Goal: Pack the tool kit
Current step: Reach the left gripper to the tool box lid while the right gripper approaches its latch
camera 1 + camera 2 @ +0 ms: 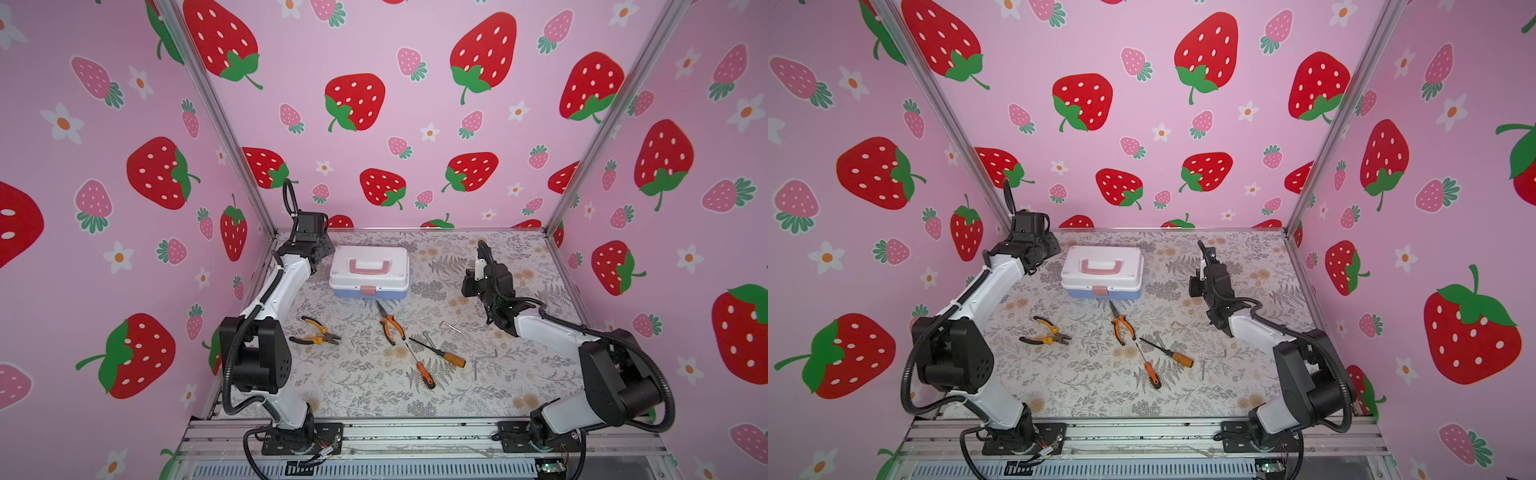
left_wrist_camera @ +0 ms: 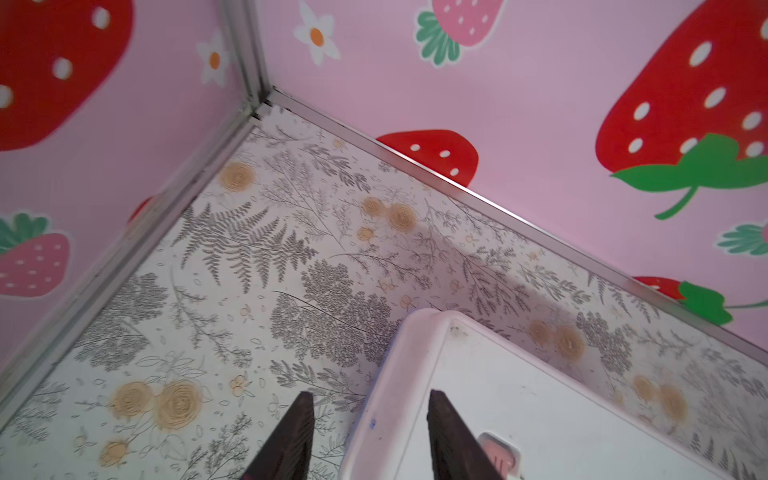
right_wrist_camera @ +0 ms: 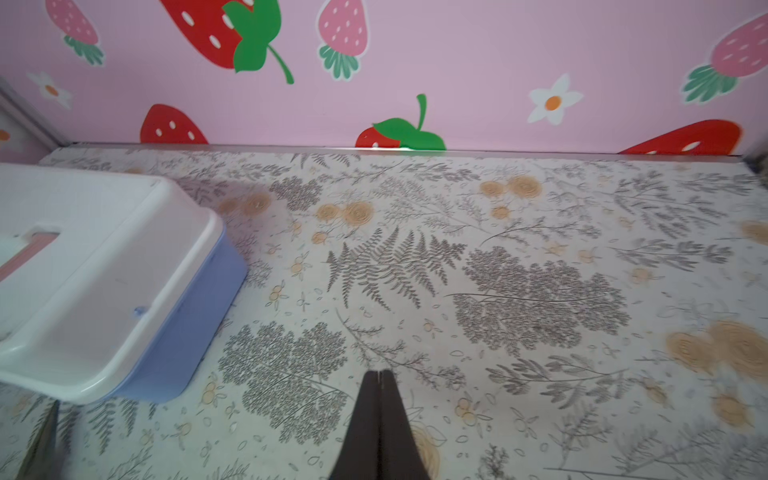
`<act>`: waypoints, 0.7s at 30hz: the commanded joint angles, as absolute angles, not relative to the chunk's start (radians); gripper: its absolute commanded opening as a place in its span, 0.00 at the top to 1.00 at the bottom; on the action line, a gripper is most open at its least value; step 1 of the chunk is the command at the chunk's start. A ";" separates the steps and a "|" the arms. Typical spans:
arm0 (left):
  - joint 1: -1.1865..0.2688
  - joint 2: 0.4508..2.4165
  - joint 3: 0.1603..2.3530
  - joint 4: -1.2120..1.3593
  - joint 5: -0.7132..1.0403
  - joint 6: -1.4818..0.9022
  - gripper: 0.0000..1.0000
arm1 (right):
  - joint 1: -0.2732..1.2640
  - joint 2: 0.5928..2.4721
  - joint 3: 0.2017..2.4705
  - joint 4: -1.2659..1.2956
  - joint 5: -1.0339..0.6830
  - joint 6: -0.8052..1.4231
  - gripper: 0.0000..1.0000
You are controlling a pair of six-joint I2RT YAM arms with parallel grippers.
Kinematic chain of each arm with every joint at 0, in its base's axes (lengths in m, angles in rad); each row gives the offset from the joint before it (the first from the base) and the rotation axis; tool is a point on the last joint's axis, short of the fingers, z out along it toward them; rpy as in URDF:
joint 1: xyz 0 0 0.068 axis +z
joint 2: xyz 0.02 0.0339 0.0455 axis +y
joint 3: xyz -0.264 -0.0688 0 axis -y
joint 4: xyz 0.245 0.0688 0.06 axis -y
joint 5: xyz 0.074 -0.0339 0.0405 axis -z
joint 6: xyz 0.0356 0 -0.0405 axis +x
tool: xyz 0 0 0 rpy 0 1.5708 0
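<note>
The tool kit (image 1: 369, 272) (image 1: 1102, 272) stands closed at the back middle of the table, with a white lid, pink handle and latch, and blue base. In the left wrist view my left gripper (image 2: 370, 399) is open over the kit's left end. One finger (image 2: 297, 424) hangs over the table and the other over the white lid (image 2: 540, 415), with the lid's rim between them. My right gripper (image 3: 379, 372) is shut and empty, above bare table to the right of the kit (image 3: 104, 270). In both top views the wrists hide the fingers.
Loose tools lie in front of the kit: orange-handled pliers (image 1: 316, 331), needle-nose pliers (image 1: 390, 323), two orange-handled screwdrivers (image 1: 440, 353) (image 1: 422, 365), a hex key (image 1: 451, 326) and a second hex key (image 1: 482, 361). Pink walls enclose three sides.
</note>
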State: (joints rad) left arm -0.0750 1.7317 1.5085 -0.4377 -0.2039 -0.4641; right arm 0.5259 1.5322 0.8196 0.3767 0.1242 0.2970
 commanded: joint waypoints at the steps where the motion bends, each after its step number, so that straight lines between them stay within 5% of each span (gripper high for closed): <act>1: -0.074 1.753 1.538 -0.502 -0.082 -0.467 0.48 | 0.554 1.580 0.885 0.284 0.018 0.320 0.98; 10: -0.075 1.737 1.399 -0.380 0.009 -0.577 0.29 | 0.586 1.627 0.929 0.212 -0.079 0.359 0.95; 21: -0.158 1.703 1.223 -0.200 0.167 -0.736 0.25 | 0.589 1.616 0.934 0.182 -0.106 0.368 0.91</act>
